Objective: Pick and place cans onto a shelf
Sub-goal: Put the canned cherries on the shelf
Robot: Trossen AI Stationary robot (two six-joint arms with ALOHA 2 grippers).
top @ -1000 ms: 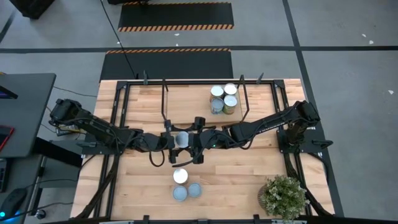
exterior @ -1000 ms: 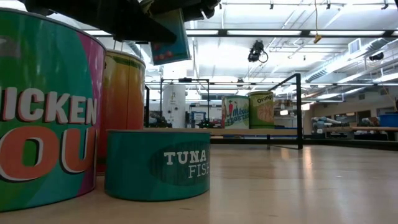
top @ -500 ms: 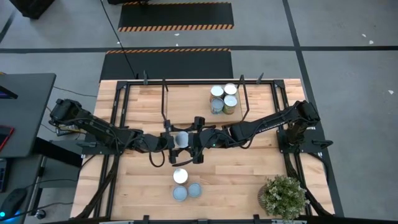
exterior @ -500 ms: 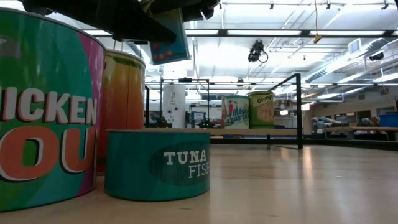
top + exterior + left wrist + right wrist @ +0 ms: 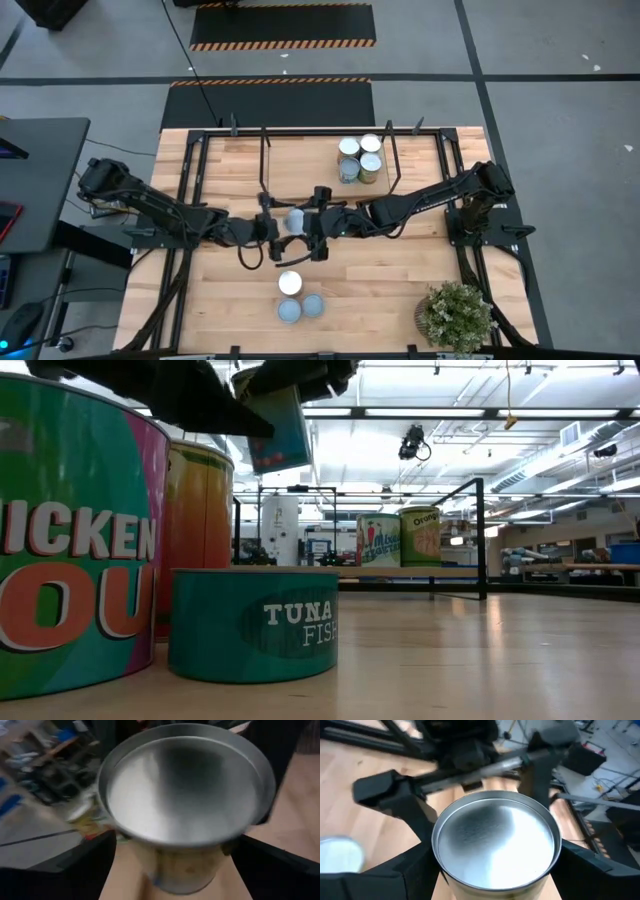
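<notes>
Both grippers [image 5: 296, 224] clamp one can [image 5: 296, 220] mid-frame | I'd free left [image 5: 268, 229] first | right [image 5: 318, 226] carries to shelf [image 5: 300, 155]

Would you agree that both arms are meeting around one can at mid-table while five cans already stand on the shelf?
Not quite: the high view shows four cans on the shelf, not five. The rest holds: the left gripper and right gripper meet around one can at mid-table, with three more cans on the tabletop nearer the front edge.
</notes>
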